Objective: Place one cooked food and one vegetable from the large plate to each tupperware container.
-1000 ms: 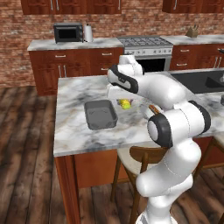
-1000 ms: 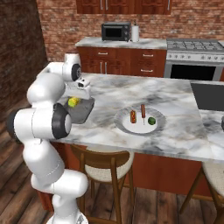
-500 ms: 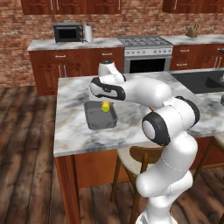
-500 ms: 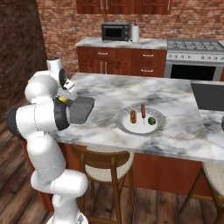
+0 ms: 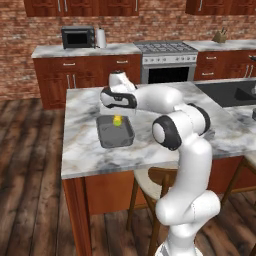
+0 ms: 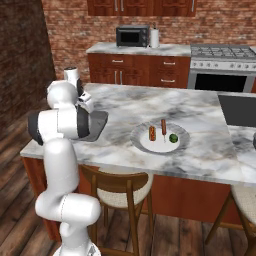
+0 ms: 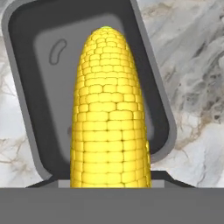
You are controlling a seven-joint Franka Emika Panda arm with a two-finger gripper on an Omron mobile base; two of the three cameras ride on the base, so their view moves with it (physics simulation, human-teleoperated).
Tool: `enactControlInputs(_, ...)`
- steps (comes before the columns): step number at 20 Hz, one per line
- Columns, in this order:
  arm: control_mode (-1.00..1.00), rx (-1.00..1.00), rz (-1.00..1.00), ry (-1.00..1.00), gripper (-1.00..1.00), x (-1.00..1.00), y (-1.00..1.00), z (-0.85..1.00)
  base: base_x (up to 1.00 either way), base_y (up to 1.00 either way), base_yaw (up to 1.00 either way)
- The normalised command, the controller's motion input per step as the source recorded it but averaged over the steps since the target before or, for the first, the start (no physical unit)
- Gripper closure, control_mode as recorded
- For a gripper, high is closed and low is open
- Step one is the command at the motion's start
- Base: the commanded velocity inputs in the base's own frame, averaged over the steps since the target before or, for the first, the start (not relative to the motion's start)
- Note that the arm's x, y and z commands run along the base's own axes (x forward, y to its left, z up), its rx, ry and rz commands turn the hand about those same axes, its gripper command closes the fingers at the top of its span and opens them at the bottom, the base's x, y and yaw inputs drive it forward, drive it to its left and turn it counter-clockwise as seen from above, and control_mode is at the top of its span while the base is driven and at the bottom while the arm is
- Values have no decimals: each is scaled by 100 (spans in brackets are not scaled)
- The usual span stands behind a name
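Observation:
My gripper (image 5: 117, 118) is shut on a yellow corn cob (image 5: 117, 121), which hangs just above the dark grey tupperware container (image 5: 116, 134) near the island's left end. In the hand view the corn cob (image 7: 109, 113) runs up the middle, with the container's empty floor (image 7: 52, 83) behind it; the fingertips show at the bottom, on either side of the cob. The large plate (image 6: 145, 146) lies mid-counter, well right of the arm. On it are two reddish-brown cooked food sticks (image 6: 163, 127) (image 6: 152, 133) and a small green ball (image 6: 173, 138). The white arm hides most of the container (image 6: 99, 119) in the right base view.
A black sink basin (image 6: 239, 110) is set into the island's right end. Wooden stools (image 6: 120, 185) stand under the near edge. A microwave (image 5: 78, 37) and a stove (image 5: 165, 48) line the back counter. Bare marble (image 5: 80, 150) surrounds the container.
The arm has swung left from the plate side, carrying the corn cob to above the container. In the last half second its elbow shifted clearly and the gripper a little. Its grip has stayed the same.

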Motion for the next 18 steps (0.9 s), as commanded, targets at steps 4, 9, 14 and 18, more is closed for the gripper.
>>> enactControlInputs(4, -100, 10, 6, 2, 100, 17, -1, -36, 0, 0, 0)
enactControlInputs(9, -100, 0, 7, 0, 100, 11, 0, -49, 0, 0, 0)
enactControlInputs(14, -100, 0, 9, -1, 100, 1, 0, -41, 0, 0, 0)
enactControlInputs(18, -100, 0, 5, 0, 100, 5, 1, -34, 0, 0, 0)
